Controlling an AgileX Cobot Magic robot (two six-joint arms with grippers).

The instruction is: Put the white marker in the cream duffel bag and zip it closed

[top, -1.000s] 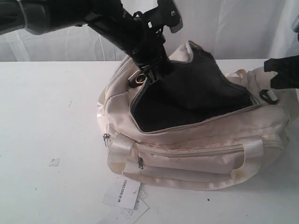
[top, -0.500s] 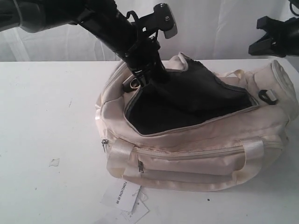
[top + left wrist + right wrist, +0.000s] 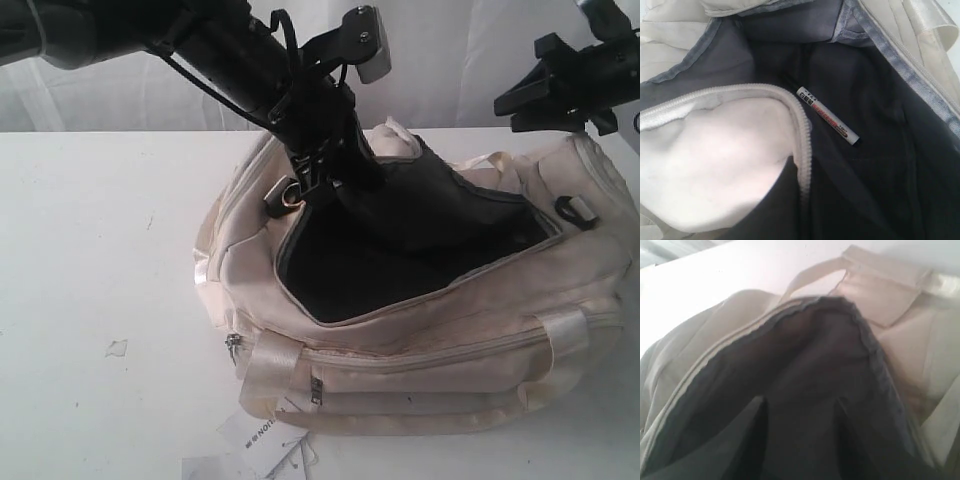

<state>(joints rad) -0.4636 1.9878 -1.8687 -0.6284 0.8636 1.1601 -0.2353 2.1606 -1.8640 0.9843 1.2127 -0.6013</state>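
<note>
The cream duffel bag (image 3: 430,340) lies open on the white table, its black lining showing. The white marker (image 3: 827,116) rests on that lining inside the bag. It does not show in the exterior view. My left gripper (image 3: 318,185) is shut on the bag's far zipper edge and holds that flap (image 3: 715,160) up. In the left wrist view its fingers show on either side of the zipper edge. My right gripper (image 3: 515,108) hangs open in the air above the bag's right end. In the right wrist view its gripper (image 3: 799,425) stands apart over the black lining with nothing between the fingers.
White paper tags (image 3: 255,440) lie on the table at the bag's front left corner. A small scrap (image 3: 117,348) sits further left on the table (image 3: 90,230). A black clip (image 3: 578,212) hangs at the bag's right end. A white curtain backs the scene.
My right gripper has risen from the bag's right end, moved left and opened. The bag's right end has shifted. The left gripper keeps its hold on the flap.
</note>
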